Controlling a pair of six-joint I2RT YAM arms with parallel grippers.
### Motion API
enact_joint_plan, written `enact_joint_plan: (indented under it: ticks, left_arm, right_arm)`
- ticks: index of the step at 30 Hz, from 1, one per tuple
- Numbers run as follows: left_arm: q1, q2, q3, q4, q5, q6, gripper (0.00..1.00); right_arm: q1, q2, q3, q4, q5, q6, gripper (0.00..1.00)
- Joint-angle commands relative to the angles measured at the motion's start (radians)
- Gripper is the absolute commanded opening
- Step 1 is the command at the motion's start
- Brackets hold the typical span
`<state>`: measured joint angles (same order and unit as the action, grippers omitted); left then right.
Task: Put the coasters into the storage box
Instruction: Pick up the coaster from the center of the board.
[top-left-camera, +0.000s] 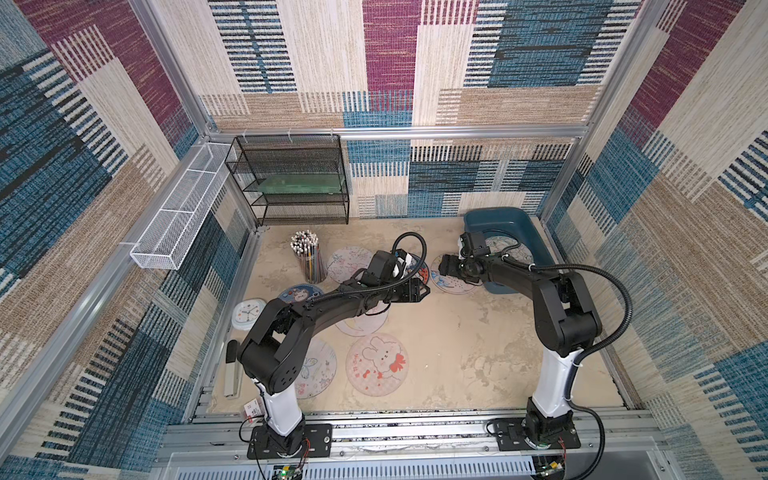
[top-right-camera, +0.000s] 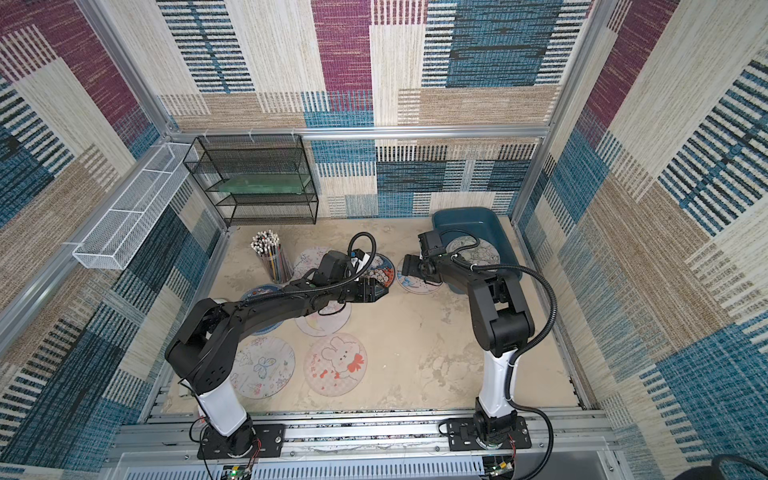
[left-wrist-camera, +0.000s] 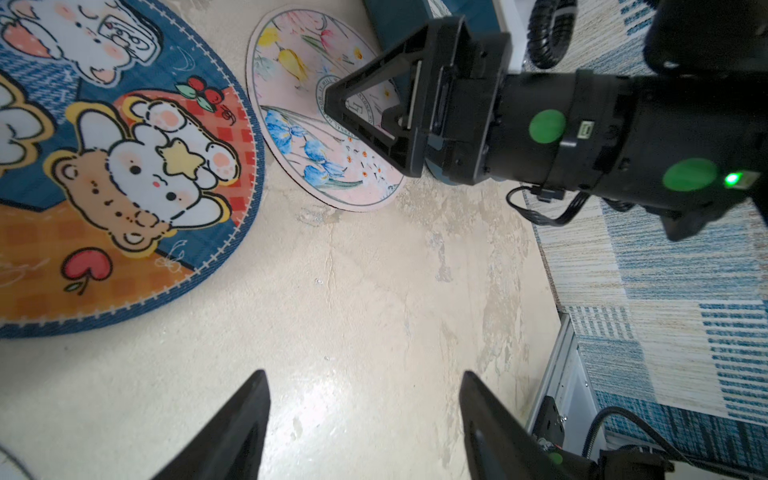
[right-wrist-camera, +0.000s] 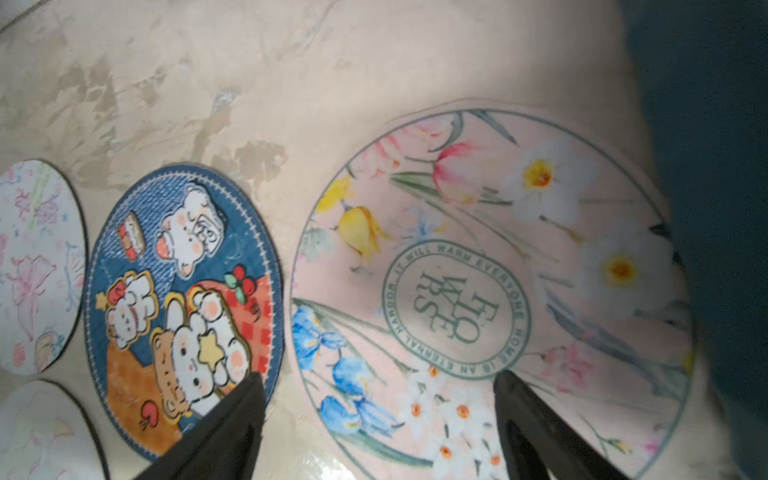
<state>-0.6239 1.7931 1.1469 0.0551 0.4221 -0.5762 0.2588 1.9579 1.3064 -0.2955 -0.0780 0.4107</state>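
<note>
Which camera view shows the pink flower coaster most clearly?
The right wrist view: the flower coaster fills it, its lettering readable. The left wrist view shows it partly behind the right pincer; in both top views it is small and half covered.

1. Both top views: high above the near edge, looking down and away over the whole table (top-left-camera: 457, 332), nearly identical.
2. Left wrist: close over the table, facing right toward the right gripper (left-wrist-camera: 357, 112).
3. Right wrist: close, looking down on the flower coaster (right-wrist-camera: 490, 291).
4. Shared by both wrists: flower coaster and dark blue coaster (left-wrist-camera: 124, 174).
</note>
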Motion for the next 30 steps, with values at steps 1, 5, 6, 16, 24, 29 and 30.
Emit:
enact_joint_plan:
  ticks: [1, 5, 6, 16, 24, 29, 30]
  left_arm:
    - [0.000, 0.007, 0.015, 0.015, 0.007, 0.012, 0.71]
    - [0.001, 0.030, 0.041, 0.010, 0.015, 0.020, 0.71]
    - [0.000, 0.038, 0.049, 0.009, 0.018, 0.021, 0.71]
    - [-0.002, 0.127, 0.156, 0.000, 0.041, 0.033, 0.71]
    - [-0.005, 0.235, 0.216, 0.029, 0.037, 0.038, 0.71]
    - [-0.006, 0.304, 0.254, 0.055, 0.035, 0.064, 0.70]
    - [-0.007, 0.312, 0.256, 0.067, 0.034, 0.068, 0.70]
  right_arm:
    - [-0.016, 0.012, 0.005, 0.028, 0.038, 0.033, 0.89]
    - [-0.038, 0.014, 0.010, 0.013, 0.067, 0.041, 0.89]
    - [-0.044, 0.012, 0.008, 0.014, 0.069, 0.041, 0.89]
    - [-0.140, -0.002, -0.007, 0.018, 0.045, 0.022, 0.90]
    - [-0.125, 0.044, 0.000, -0.003, 0.058, 0.041, 0.90]
    - [-0.134, 0.033, -0.053, 0.032, 0.050, 0.057, 0.90]
    - [-0.134, 0.028, -0.064, 0.039, 0.049, 0.058, 0.90]
